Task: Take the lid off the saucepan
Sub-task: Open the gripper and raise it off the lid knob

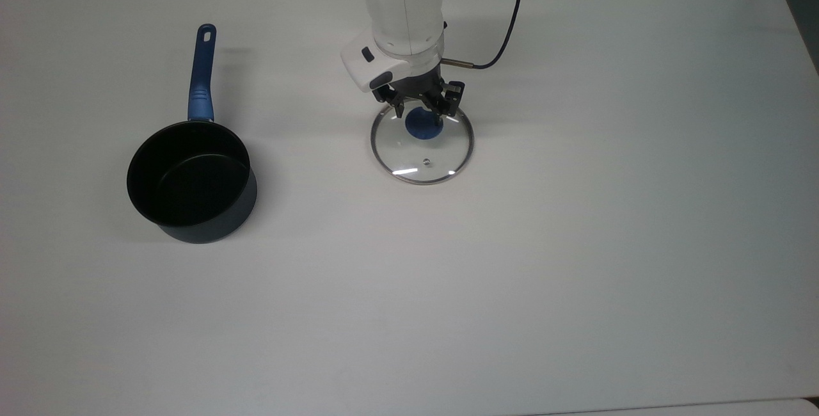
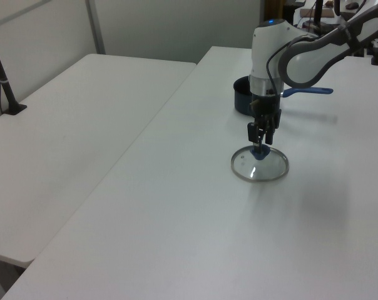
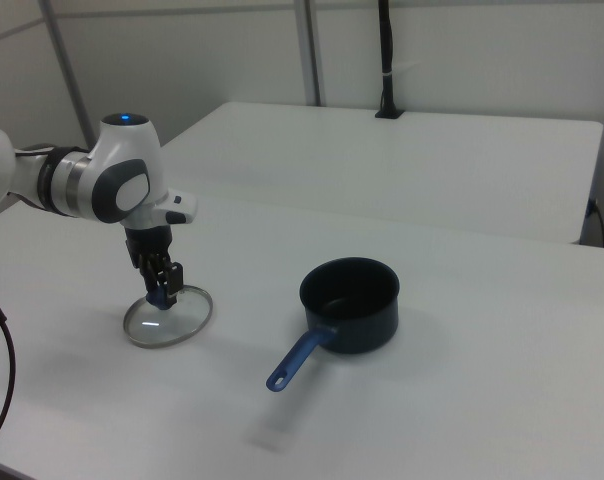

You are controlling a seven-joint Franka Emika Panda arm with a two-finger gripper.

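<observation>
Two task things sit well apart on the white table (image 1: 576, 243). At the top view's left stands the saucepan (image 1: 192, 182), uncovered, its blue handle (image 1: 201, 73) pointing up the picture. Near the top view's middle, the lid (image 1: 422, 145) lies flat on the table (knob (image 1: 421, 126) up). Over it the gripper (image 1: 419, 109) points down, fingers spread just wider than the knob, not gripping it.

White arm (image 1: 402, 0) with grey joints, black gripper (image 1: 420, 111), dark cable (image 1: 505, 32).
</observation>
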